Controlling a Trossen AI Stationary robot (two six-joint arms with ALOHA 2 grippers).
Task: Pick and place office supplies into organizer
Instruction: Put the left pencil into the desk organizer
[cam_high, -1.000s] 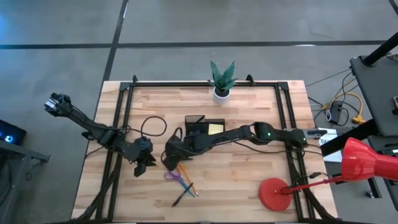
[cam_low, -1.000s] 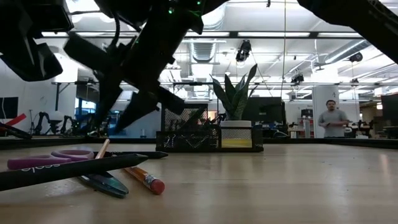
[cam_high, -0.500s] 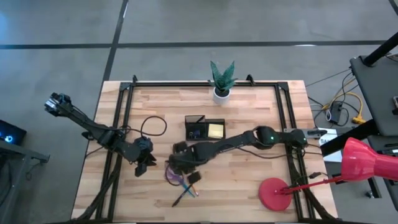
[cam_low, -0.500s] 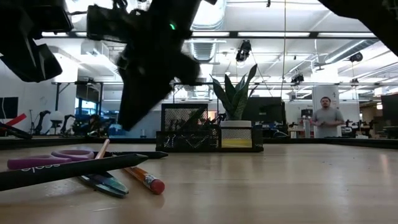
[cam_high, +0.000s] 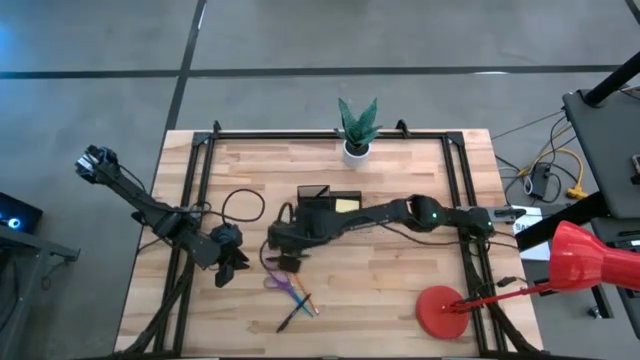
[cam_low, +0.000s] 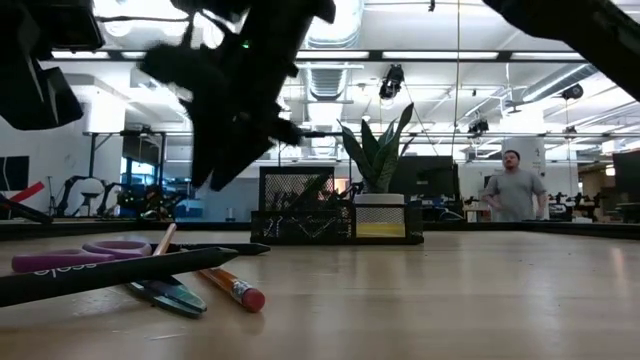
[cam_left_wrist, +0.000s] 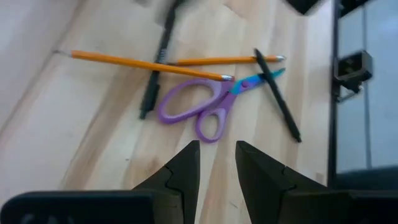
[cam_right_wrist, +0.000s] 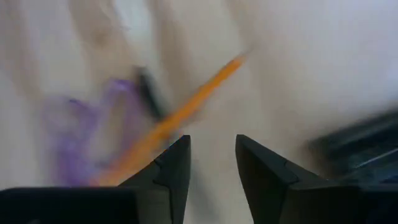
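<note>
The yellow sticky-note pad (cam_high: 346, 207) is already sitting in the organizer (cam_high: 329, 208). Scissors (cam_left_wrist: 200, 109), pencils (cam_left_wrist: 144, 61) and pens (cam_left_wrist: 277, 96) are still lying loose on the desk (cam_high: 400, 270). The right gripper (cam_right_wrist: 211, 158) is hovering above them, jaws parted and empty; the left gripper (cam_left_wrist: 216, 163) is waiting nearby, likewise.

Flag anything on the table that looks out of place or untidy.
The purple-handled scissors, orange pencils and thin black pens lie crossed in a loose heap on the wooden table, outside the black mesh organizer. Nothing looks spilled or damaged.
</note>
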